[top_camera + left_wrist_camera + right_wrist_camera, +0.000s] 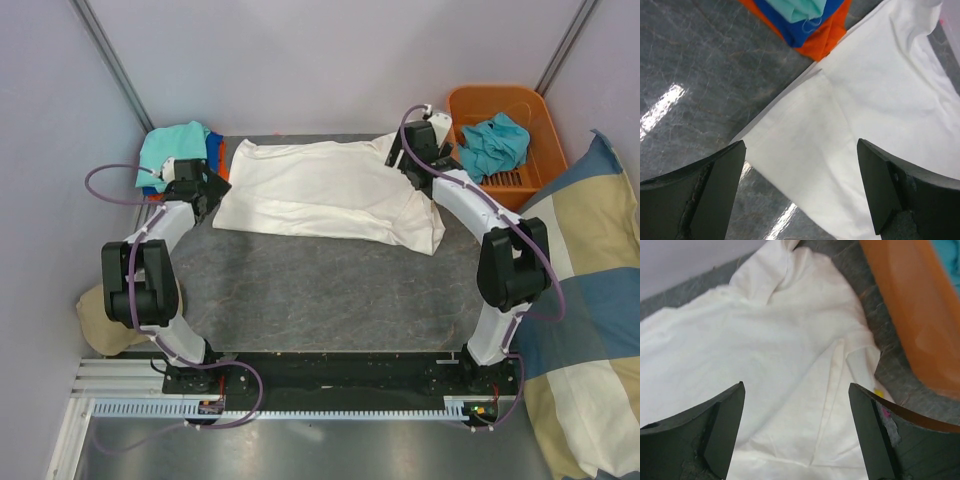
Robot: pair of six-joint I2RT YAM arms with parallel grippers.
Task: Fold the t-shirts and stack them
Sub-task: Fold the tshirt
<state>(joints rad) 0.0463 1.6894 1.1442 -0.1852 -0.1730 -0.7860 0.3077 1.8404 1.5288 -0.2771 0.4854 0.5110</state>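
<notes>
Surroundings:
- One table [330,290]: grey, marbled, glossy.
- One basket [520,105]: orange plastic, rectangular, slotted floor. It sits just right of the white tee [330,190], close against the right arm's wrist.
- One cushion [590,300]: soft, blue-and-cream check, further right of the white tee, past the basket.
- One tan cap [95,315]: near left of the white tee, well apart, partly hidden by the left arm.

Tees, five counted:
- White tee: one, large, soft, spread across the far part of the table, rumpled at its right end.
- One stack [178,148]: three tees at the white tee's far left corner, teal over blue over orange, the orange edge just beside the white cloth.
- One teal tee [495,145]: crumpled in the basket.

Grippers, two:
- Left gripper [801,145]: black fingers spread wide, grasping nothing, above the white tee's left edge.
- Right gripper [796,386]: fingers spread, grasping nothing, above the white tee's right end.
</notes>
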